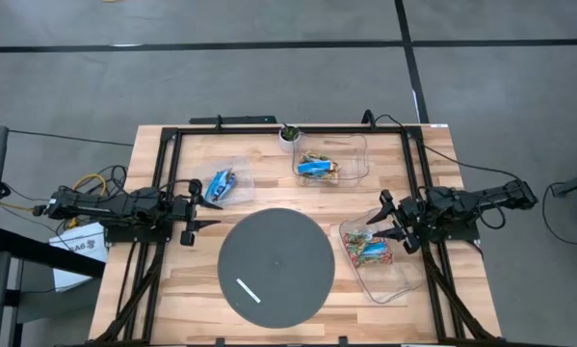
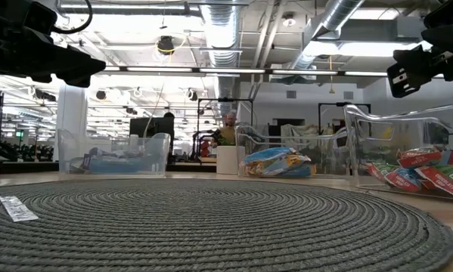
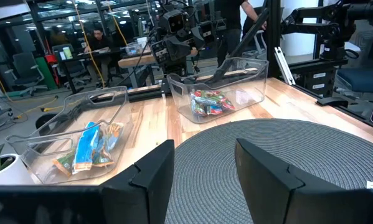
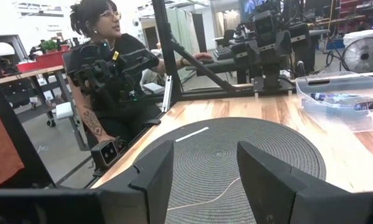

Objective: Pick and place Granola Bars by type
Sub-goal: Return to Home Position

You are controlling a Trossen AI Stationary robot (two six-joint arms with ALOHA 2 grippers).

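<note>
Both pincers are open and empty: the left pincer (image 1: 209, 205) sits just beside the small bin (image 1: 245, 172) of blue-and-white Granola Bars (image 1: 221, 183), the right pincer (image 1: 384, 218) hangs above the edge of the long bin (image 1: 389, 284) of red bars (image 1: 368, 251), and the bright blue bars (image 1: 317, 168) lie in a third bin (image 1: 357, 154) ahead of both. No bar shows on the round mat (image 1: 276, 265) between the pincers, so I judge only homing is due. Lift the right arm first so its fingers clear the bin's wall, then draw each arm straight back, leaving the white stick (image 1: 248, 290) alone.

No writing is legible anywhere (all print shows too small); no numbers.
</note>
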